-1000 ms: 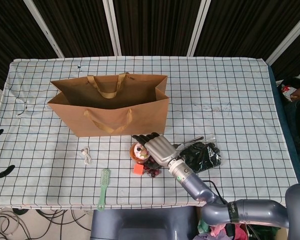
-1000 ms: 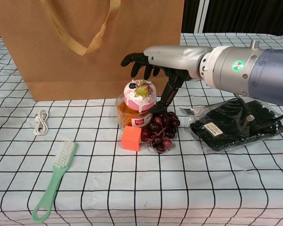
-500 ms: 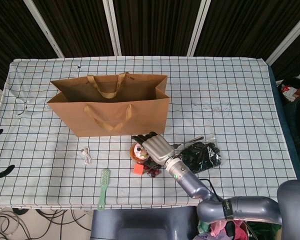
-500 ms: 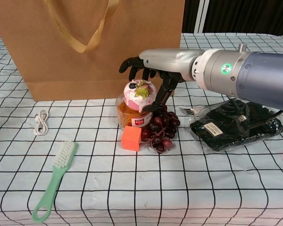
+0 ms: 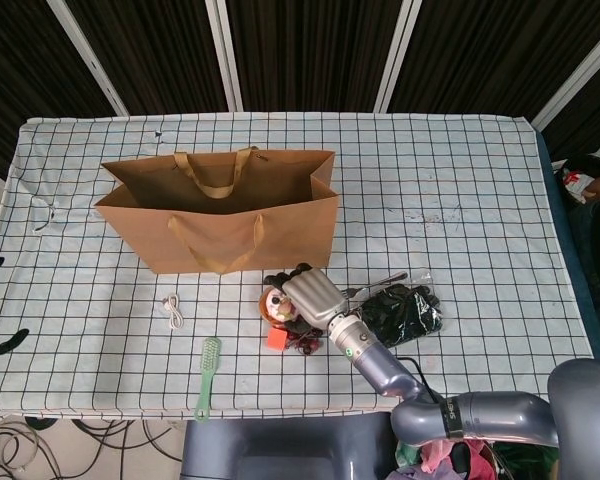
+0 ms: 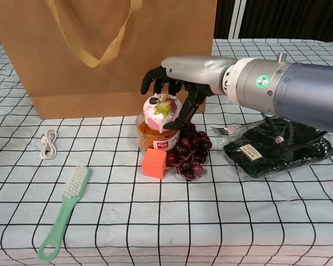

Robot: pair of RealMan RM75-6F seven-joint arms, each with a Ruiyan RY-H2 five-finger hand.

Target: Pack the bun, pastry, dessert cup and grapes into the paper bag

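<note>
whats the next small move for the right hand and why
Probably lower the right hand a little and close its fingers around the dessert cup. The hand sits just above the pink dessert on the cup with fingers spread over it, thumb beside it, and nothing yet gripped. The cup stands upright against the grapes and an orange block, so a grasp from above looks cleanest before lifting toward the bag.

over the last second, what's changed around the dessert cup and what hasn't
The right hand has eased left and down over the dessert cup, its thumb now against the cup's right side. The pink dessert on the cup has tipped slightly leftward; whether it is gripped yet is unclear. The grapes, orange block, paper bag, green brush and cable have stayed put.
</note>
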